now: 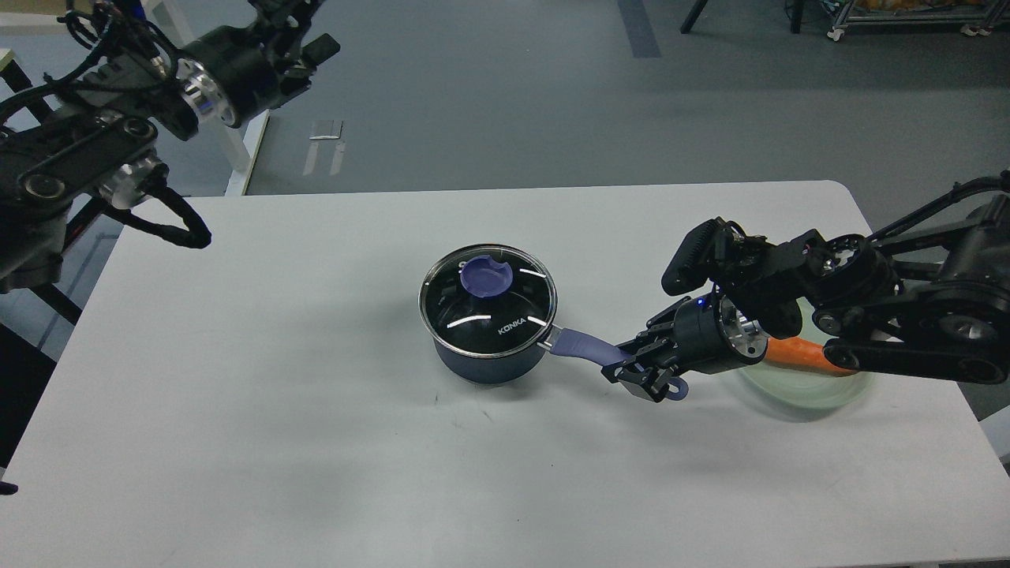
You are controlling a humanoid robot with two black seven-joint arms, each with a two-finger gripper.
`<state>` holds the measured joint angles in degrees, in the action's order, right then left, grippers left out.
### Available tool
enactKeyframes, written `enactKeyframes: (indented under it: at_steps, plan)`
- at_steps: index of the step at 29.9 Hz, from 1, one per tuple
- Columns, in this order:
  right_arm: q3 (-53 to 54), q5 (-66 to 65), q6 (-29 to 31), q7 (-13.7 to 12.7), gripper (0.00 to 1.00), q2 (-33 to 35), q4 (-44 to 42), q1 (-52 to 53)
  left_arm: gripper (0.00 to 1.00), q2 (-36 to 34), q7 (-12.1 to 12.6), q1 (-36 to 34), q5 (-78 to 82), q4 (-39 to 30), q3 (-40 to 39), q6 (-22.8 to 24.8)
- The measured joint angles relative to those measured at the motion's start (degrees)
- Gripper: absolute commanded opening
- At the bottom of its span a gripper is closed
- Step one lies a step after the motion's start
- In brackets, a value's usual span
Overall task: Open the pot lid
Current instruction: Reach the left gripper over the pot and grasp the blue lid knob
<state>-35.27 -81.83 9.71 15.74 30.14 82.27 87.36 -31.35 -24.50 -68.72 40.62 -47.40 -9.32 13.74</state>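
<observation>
The dark navy pot (485, 359) stands at the middle of the white table (316, 410). The glass lid (489, 304) with "KONKA" lettering lies flat on its rim, with the purple notched knob (486, 276) at its centre. The pot's purple handle (580, 347) points right. My right gripper (637, 374) is closed around the handle near its end hole (677, 388). My left gripper (312, 43) is raised high at the far left, well away from the pot; its fingers are dark and I cannot tell them apart.
A pale green plate (813, 390) with an orange carrot (797, 355) on it lies at the right, partly under my right arm. A white frame leg (241, 154) stands beyond the table's far left edge.
</observation>
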Motion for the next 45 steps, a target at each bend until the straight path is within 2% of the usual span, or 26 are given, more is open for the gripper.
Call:
enactKeyframes:
  at_steps: [3,6,8,10,13,18,22,26,31,42,45]
  plan:
    - [0.0,-0.01,0.0,-0.06,0.22,-0.18,-0.01,-0.04,0.99,0.58,0.0,-0.15,11.28,-4.75,0.42,-3.57]
    - [0.04,0.0,0.02,-0.08,0.22,-0.22,-0.01,-0.14,0.98,1.49,0.0,0.33,23.75,-10.63,1.19,-9.86]
    - [0.05,0.03,0.03,-0.07,0.22,-0.19,0.0,-0.16,0.94,1.85,-0.12,0.78,31.87,-14.95,2.75,-14.84]
    - [0.04,0.08,0.05,-0.05,0.22,-0.01,0.0,-0.16,0.93,2.06,-0.3,1.1,39.73,-18.33,5.59,-19.76]
    - [0.04,0.17,0.07,-0.02,0.22,0.14,0.0,-0.14,0.93,2.21,-0.36,0.93,49.59,-19.93,11.32,-23.69]
    - [0.04,0.19,0.13,-0.01,0.22,0.03,0.0,-0.09,0.93,2.94,0.17,0.75,59.14,-19.96,18.14,-24.58]
    - [0.04,0.15,0.23,0.01,0.22,-0.19,0.0,-0.08,0.93,5.81,1.71,0.96,60.43,-17.1,19.5,-24.58]
    - [0.04,0.1,0.3,0.01,0.22,-0.32,0.0,-0.09,0.93,7.59,2.17,1.28,60.48,-13.25,20.36,-24.28]
    - [0.03,0.1,0.31,0.0,0.22,-0.34,-0.02,-0.19,0.93,8.23,1.9,1.33,59.78,-10.27,22.17,-24.21]
    - [0.03,-0.01,0.31,0.01,0.22,-0.52,-0.22,-0.42,0.92,8.26,1.54,2.55,59.67,-9.98,22.59,-24.15]
    - [0.03,-0.07,0.37,0.04,0.22,-0.54,-0.27,-0.48,0.86,8.3,1.53,3.05,59.67,-9.97,22.59,-24.15]
